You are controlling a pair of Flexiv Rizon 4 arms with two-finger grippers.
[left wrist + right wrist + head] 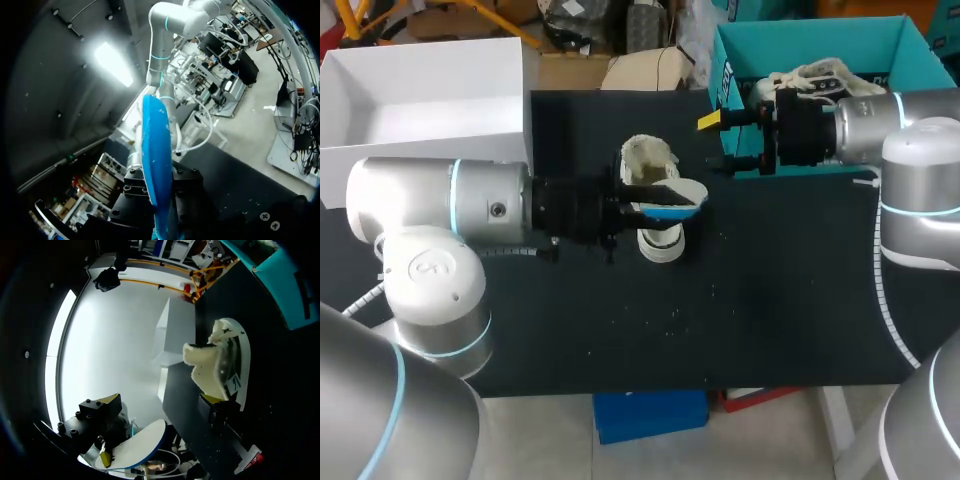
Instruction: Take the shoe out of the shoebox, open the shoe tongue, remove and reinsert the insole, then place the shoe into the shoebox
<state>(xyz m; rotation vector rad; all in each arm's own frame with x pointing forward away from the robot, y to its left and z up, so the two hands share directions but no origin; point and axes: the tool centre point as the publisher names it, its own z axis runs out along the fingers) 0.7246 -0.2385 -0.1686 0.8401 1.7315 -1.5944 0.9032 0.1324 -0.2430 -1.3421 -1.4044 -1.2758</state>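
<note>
1. The white shoe (648, 165) is out of its box and stands sole-down near the middle of the black worktop (770, 300). Its mouth faces up and the cream tongue is pulled open.
2. The insole (675, 197), white on one face and blue on the other, is out of the shoe. It hangs well above the shoe, clear of it.
3. My left gripper (620, 210) has its fingers clamped on one end of the insole, and the rest runs out ahead of them.
4. My right gripper (718, 142) hangs near the shoe on the shoebox side. Its fingers are spread wide, hold nothing and touch nothing.
5. The teal shoebox (740, 50) sits open at the far right of the worktop, with a second white shoe (820, 78) inside it.
6. An open white box (420, 90) sits at the far left.
</note>
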